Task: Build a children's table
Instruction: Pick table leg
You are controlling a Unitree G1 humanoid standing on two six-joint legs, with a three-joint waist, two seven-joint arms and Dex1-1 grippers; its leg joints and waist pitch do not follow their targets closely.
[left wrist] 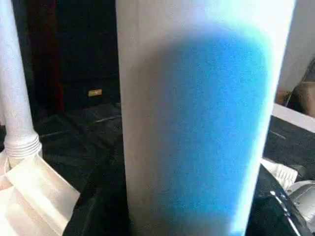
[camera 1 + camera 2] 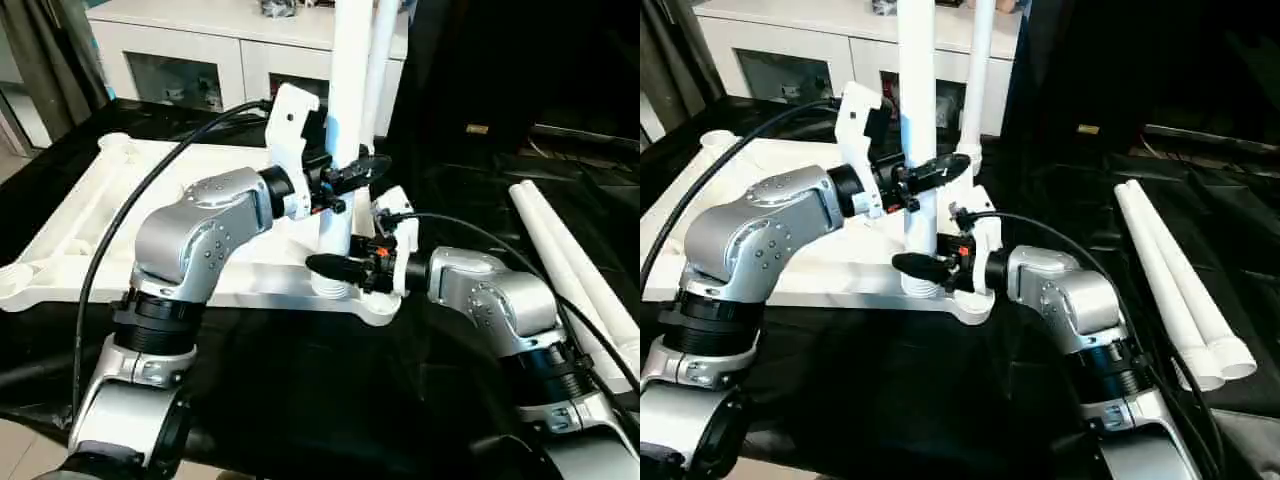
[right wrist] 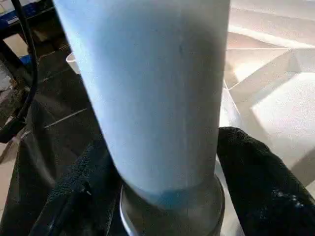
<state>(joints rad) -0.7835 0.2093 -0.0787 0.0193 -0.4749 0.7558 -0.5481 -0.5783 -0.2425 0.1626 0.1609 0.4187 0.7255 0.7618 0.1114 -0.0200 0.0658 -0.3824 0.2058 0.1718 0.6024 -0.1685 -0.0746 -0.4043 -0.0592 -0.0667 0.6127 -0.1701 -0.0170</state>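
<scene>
The white tabletop (image 2: 80,230) lies upside down on the black-covered work surface (image 2: 890,380), ribbed underside up, filling the left half of the scene; a round corner socket (image 2: 115,143) shows at its far left corner. Behind it, at the far edge, stands a white cabinet (image 2: 200,60) with glass doors.

At the tabletop's near right corner a white leg (image 2: 345,120) is held upright beside its socket. The left gripper (image 2: 345,180) reaches in from the left and grips this leg partway up, one black finger (image 2: 940,170) wrapped across the near side of the shaft. In the left wrist view the leg (image 1: 197,118) stands close between dark fingers (image 1: 93,206). Lower down, the right gripper (image 2: 335,268) clasps the same leg just above its threaded base, with a black finger (image 2: 920,264) lying across the front; the right wrist view shows the leg (image 3: 152,98) between two black fingers (image 3: 256,177), its collar not seated in the socket.

A second leg (image 2: 978,80) stands upright at the far right corner of the tabletop, just behind the first.

Farther right, well apart from the tabletop, two more loose legs (image 2: 1180,290) lie side by side on the black surface, touching along their length.
</scene>
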